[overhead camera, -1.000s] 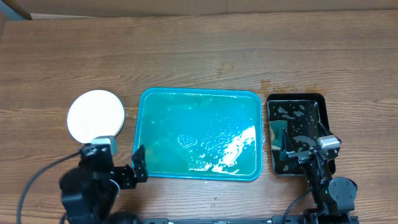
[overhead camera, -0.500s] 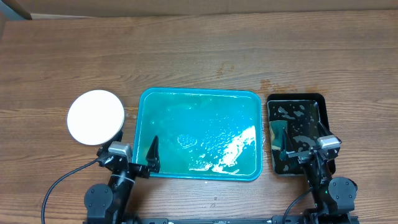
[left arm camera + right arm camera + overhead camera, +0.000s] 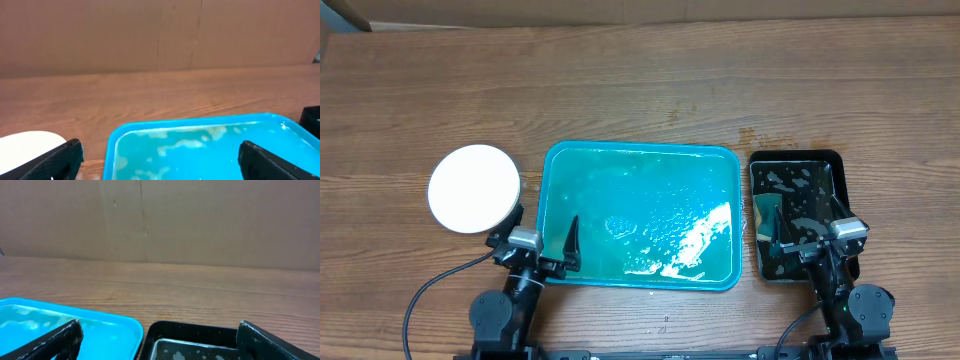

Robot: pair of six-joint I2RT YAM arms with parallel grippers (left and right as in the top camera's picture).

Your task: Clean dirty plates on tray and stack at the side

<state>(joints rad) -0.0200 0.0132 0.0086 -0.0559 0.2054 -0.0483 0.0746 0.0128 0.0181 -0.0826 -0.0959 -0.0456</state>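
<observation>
The teal-blue tray (image 3: pixel 640 160) lies at the table's middle, wet with pale foam and holding no plates. It also shows in the left wrist view (image 3: pixel 190 127) and the right wrist view (image 3: pixel 125 325). A white plate (image 3: pixel 474 187) sits on the table left of the tray; whether others lie under it cannot be told. Its edge shows in the left wrist view (image 3: pixel 27 142). My left gripper (image 3: pixel 542 240) is open and empty at the tray's front left corner. My right gripper (image 3: pixel 805 225) is open and empty over the black tub.
A black rectangular tub (image 3: pixel 798 165) with water and foam stands right of the tray; it also shows in the right wrist view (image 3: pixel 200 332). A brown cardboard wall (image 3: pixel 160 35) runs along the table's far side.
My left arm has moved a little toward the tray's front left corner and come down a little, and is still moving. The right arm has not moved.
</observation>
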